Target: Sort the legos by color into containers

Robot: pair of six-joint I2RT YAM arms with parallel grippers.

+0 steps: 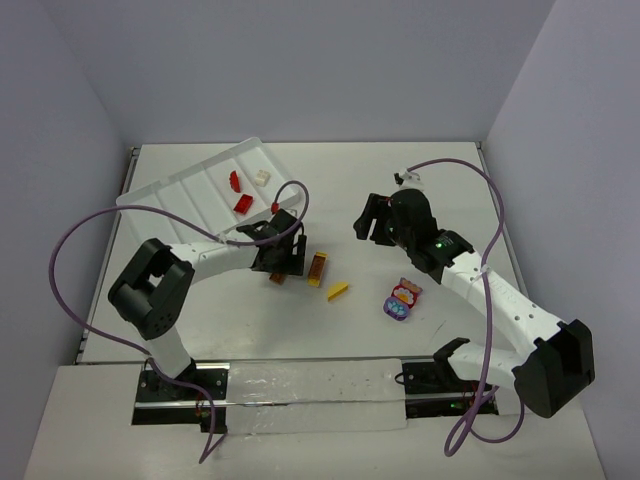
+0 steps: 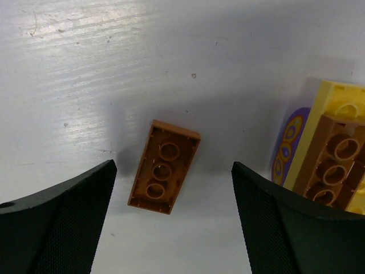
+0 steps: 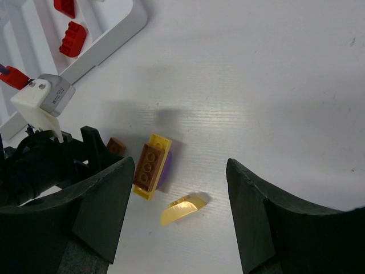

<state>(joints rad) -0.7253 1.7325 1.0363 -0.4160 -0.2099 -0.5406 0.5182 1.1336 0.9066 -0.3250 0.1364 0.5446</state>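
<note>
brown brick (image 2: 163,166) is lying hollow side up on the table (image 1: 430,180), sitting between the fingers of the left gripper (image 1: 283,265). The jaws are standing wide and neither pad is touching it, so nothing is being held. Just to its right a yellow-and-brown cluster (image 2: 328,154) is lying with a purple piece showing along its edge. A yellow slope piece (image 1: 338,291) is lying loose near that. A pink-and-purple cluster (image 1: 402,301) is sitting further right, well apart from the others. The right gripper (image 3: 179,165) is hanging over mid-table, jaws spread wide and gripping nothing. The white divided tray (image 1: 190,195) is sitting at the far left, angled to the table edge. It is holding two red bricks (image 1: 243,203) and a white brick (image 1: 262,177) near them. I can't tell from here whether they are sharing a compartment. Progress, as I'm reading it: red and white look sorted, while brown, yellow, purple and pink are waiting on the table. The two clusters are mixing colours, so they probably need pulling apart before binning. I'd call it under halfway, with the brown brick looking like the piece in hand. No brand, label or readable writing is showing on the bricks, tray or arms.
</note>
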